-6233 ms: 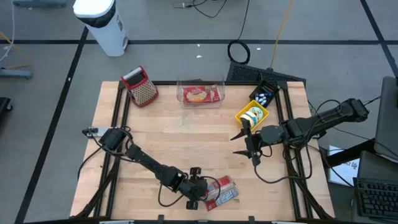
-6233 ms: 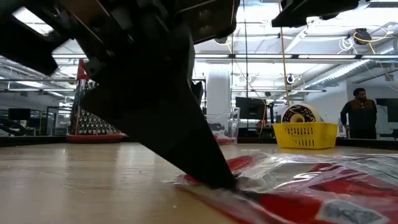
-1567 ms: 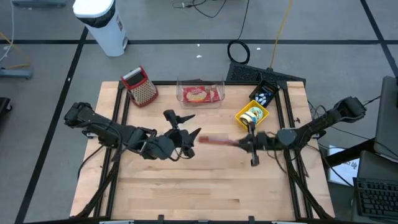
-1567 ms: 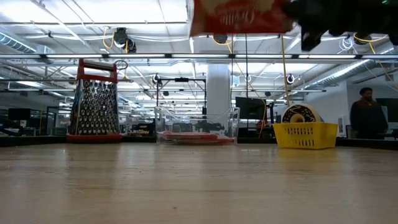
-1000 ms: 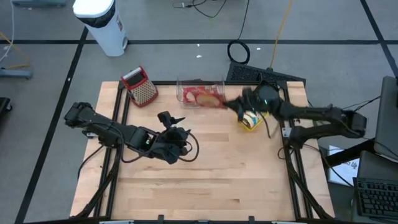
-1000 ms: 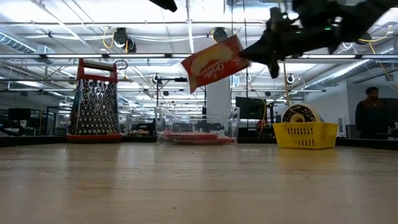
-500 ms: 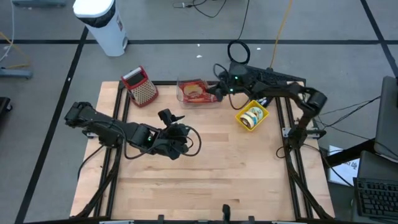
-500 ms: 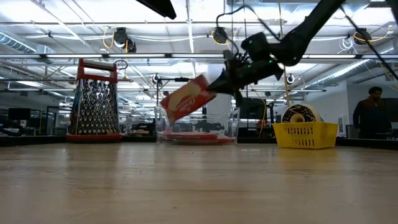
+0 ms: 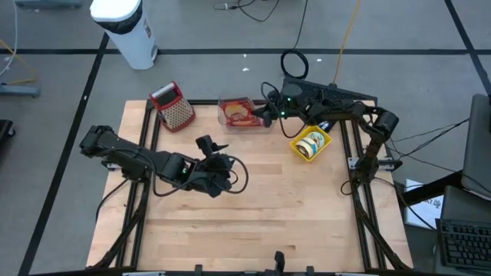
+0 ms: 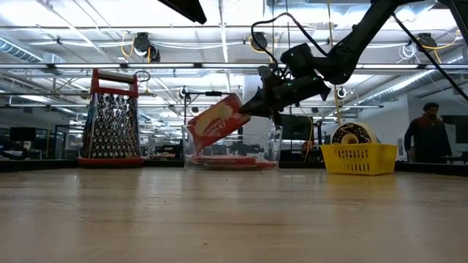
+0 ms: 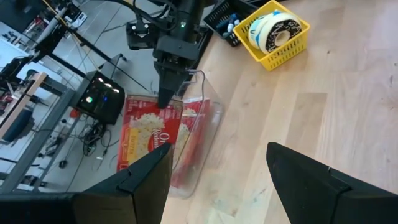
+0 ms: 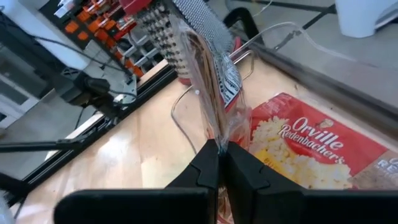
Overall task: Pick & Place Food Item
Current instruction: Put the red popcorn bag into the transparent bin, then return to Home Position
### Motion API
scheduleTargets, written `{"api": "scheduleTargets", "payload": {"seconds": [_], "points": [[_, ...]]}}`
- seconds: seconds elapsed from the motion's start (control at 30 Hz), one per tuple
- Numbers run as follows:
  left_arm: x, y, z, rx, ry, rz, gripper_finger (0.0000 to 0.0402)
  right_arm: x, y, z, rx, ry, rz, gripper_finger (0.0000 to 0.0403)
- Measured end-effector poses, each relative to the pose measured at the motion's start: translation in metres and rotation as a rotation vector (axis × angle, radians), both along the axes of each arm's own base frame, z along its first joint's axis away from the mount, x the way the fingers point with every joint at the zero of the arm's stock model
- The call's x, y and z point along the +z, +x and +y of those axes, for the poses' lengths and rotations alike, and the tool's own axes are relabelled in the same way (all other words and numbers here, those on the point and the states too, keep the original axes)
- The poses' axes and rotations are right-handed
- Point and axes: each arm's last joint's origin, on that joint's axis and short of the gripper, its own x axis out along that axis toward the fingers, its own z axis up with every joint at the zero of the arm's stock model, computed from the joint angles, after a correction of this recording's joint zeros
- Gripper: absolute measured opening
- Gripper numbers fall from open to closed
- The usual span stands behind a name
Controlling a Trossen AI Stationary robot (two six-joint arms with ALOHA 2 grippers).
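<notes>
A red popcorn packet [image 9: 239, 113] [image 10: 214, 120] hangs tilted over the clear bin [image 9: 270, 123] at the table's far middle, with my right gripper [image 9: 265, 115] [image 10: 248, 108] shut on it. The packet's lower end sinks to about the bin's rim in the low view. Another red packet [image 12: 311, 149] lies flat on the bin's floor. My left gripper [image 9: 222, 157] [image 11: 217, 180] hovers open over the table's middle with nothing between its fingers, pointing toward the bin. My right gripper pinches the packet's upper edge [image 12: 211, 134] between its two shut fingers [image 12: 239, 165], the packet showing edge-on in the right wrist view. The fingers come from the table's right, slanting slightly down. The packet is lifted clear and hangs tilted, sloping down toward the table's left.
A red-topped metal grater [image 9: 175, 106] stands at the far left. A yellow basket [image 9: 311, 142] with a tape roll sits right of the bin, with a black tray [image 9: 326, 116] behind it. A person [image 10: 424, 139] stands in the room beyond.
My right gripper has carried the packet toward the table's far side and downward, from over the table's middle to above the clear bin. The packet has sunk toward the bin's rim and stays tilted in the hold.
</notes>
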Motion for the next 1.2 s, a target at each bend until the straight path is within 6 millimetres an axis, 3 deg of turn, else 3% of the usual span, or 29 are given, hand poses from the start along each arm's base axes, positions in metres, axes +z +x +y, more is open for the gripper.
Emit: {"api": "scheduleTargets", "payload": {"seconds": [0.17,0.5,0.7,0.9,1.07,1.2], "points": [[0.000,0.000,0.000,0.000,0.000,0.000,0.0258,-0.001,0.003,0.004,-0.017,-0.057,0.018,0.0028],[0.000,0.001,0.000,0.004,-0.011,-0.014,0.0257,0.000,0.004,0.004,-0.010,-0.087,0.004,0.0174],[0.000,0.001,-0.001,-0.014,-0.011,0.002,0.0257,0.029,-0.006,0.010,-0.005,-0.159,-0.034,0.0224],[-0.001,0.001,-0.001,-0.124,0.081,0.119,0.0257,0.081,-0.041,0.025,0.038,-0.387,0.015,0.0237],[-0.005,-0.005,-0.004,-0.190,-0.006,0.189,0.0257,0.125,-0.090,0.054,0.073,-0.531,0.082,0.0233],[0.010,-0.021,-0.003,-0.259,-0.095,0.166,0.0258,0.150,-0.136,0.086,0.020,-0.580,0.164,0.0229]]}}
